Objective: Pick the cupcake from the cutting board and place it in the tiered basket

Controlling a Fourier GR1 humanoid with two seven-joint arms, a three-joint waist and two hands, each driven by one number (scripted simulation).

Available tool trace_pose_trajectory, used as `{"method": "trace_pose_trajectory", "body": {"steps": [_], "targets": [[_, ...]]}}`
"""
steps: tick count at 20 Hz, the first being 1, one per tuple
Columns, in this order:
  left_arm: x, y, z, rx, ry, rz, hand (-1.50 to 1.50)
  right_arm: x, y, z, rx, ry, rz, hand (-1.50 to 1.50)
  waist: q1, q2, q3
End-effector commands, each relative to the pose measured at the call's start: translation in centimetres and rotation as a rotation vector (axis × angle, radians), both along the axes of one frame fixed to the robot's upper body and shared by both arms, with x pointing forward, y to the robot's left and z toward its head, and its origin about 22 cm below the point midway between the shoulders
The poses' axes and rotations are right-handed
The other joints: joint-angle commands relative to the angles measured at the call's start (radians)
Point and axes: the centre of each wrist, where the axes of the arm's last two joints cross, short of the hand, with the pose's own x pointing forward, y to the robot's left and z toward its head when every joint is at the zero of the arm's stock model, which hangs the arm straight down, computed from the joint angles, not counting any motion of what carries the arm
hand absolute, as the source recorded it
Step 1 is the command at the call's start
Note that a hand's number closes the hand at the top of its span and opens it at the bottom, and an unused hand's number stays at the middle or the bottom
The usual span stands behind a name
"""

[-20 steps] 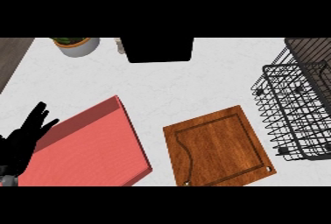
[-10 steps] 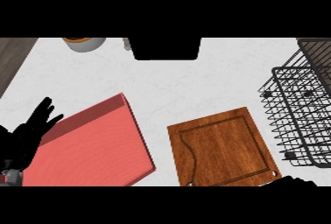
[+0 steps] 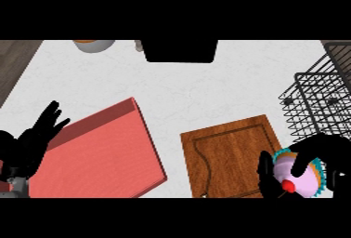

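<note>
right hand (image 3: 322,153) is gripping pink-frosted cupcake (image 3: 296,175) | over brown wooden cutting board (image 3: 230,160) edge | left hand (image 3: 31,142) is resting open

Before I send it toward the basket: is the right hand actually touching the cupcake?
Touching. The head view shows the right hand curled round the cupcake, with black fingers lying across its pink frosting and wrapper at the cutting board's right edge.

Tray (image 3: 103,148) – cutting board (image 3: 230,160) – tiered basket (image 3: 319,100)
</note>
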Motion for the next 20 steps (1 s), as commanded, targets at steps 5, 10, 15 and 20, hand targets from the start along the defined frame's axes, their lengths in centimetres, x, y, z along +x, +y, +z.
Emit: {"method": "trace_pose_trajectory", "body": {"steps": [5, 10, 15, 20], "targets": [[-2.0, 1.0, -2.7, 0.012, 0.135, 0.043, 0.00, 4.9, -4.0, 1.2, 0.257, -0.011, 0.146, 1.50, 0.002, 0.007, -0.009], [-1.4, 1.1, -3.0, 0.011, 0.128, 0.044, 0.00, 10.3, -8.3, 3.5, 0.286, -0.024, 0.170, 1.50, -0.003, 0.005, -0.011], [-1.3, 1.7, -1.9, 0.004, 0.120, 0.041, 0.00, 11.3, -12.0, 4.8, -0.314, 0.072, -0.006, 1.50, 0.003, 0.009, -0.015], [-0.8, 1.6, -1.3, 0.011, 0.123, 0.034, 0.00, 14.1, -16.0, 6.7, -0.500, 0.113, 0.007, 1.50, 0.011, 0.008, -0.013]]}}
